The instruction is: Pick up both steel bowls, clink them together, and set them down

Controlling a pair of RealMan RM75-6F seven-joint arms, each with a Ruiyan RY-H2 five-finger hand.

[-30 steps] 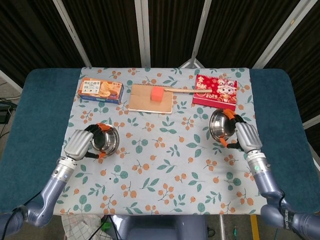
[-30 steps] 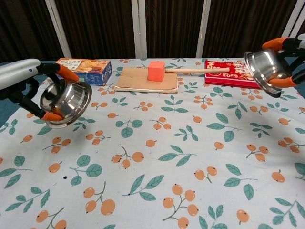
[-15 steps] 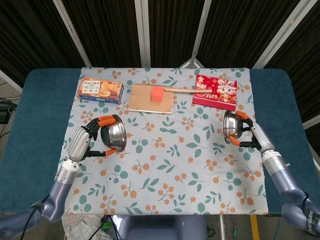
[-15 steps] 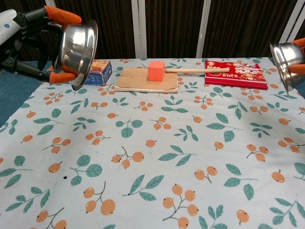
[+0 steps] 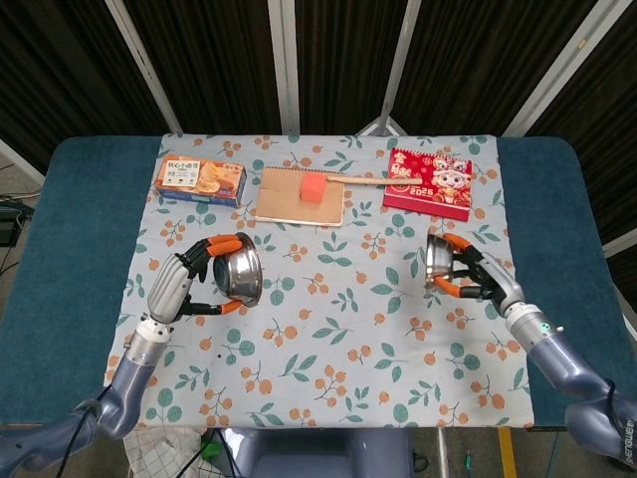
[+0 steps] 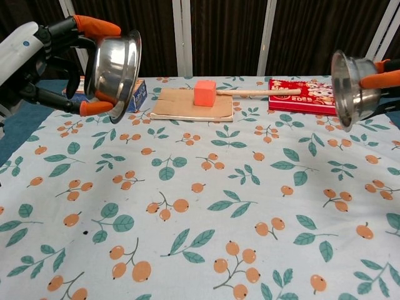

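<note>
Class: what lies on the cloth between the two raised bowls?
Nothing: between the left bowl and right bowl only bare patterned cloth shows, clearest in the head view.

Both steel bowls (image 6: 117,74) (image 6: 349,89) were polished metal, mirror-glossy. The bench cloth (image 6: 206,206) looked matt and printed. The stick (image 5: 360,179) was bare wood — the flat sheet (image 5: 299,199) beneath looked like dull brown cardboard.

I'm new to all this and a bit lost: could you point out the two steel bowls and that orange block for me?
left steel bowl (image 6: 117,74), chest view, on its shiny outer wall.
right steel bowl (image 6: 349,81), chest view, on its outer side near the rim.
orange block (image 6: 204,93), chest view, on its front face.
</note>
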